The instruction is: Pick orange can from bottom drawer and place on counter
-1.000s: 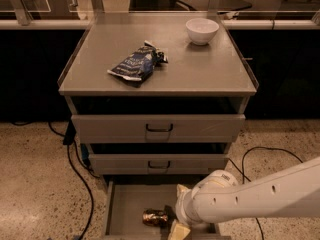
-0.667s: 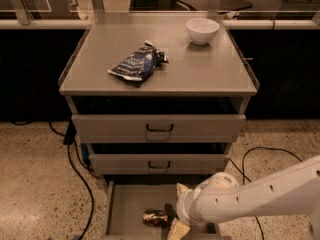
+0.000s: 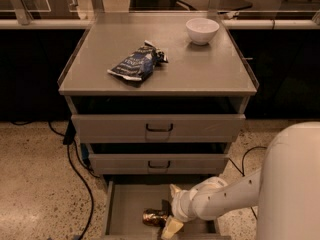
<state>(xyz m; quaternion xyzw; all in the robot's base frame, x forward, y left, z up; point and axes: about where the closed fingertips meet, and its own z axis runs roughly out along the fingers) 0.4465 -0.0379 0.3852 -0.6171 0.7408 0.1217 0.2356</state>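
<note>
The orange can (image 3: 153, 217) lies on its side in the open bottom drawer (image 3: 127, 201), near the drawer's middle front. My gripper (image 3: 169, 226) reaches down into the drawer from the right, its pale fingers right beside the can's right end, touching or nearly touching it. The white arm (image 3: 225, 199) runs in from the lower right. The counter (image 3: 200, 66) is the grey top of the cabinet, above the two shut upper drawers.
A dark blue foil snack bag (image 3: 136, 63) lies on the counter's left middle. A white bowl (image 3: 202, 30) stands at the counter's back right. Black cables (image 3: 75, 169) trail on the speckled floor left of the cabinet, and another at the right.
The gripper has moved down and left towards the can, which stays where it was in the bottom drawer. The arm's large white body now fills more of the lower right of the view.
</note>
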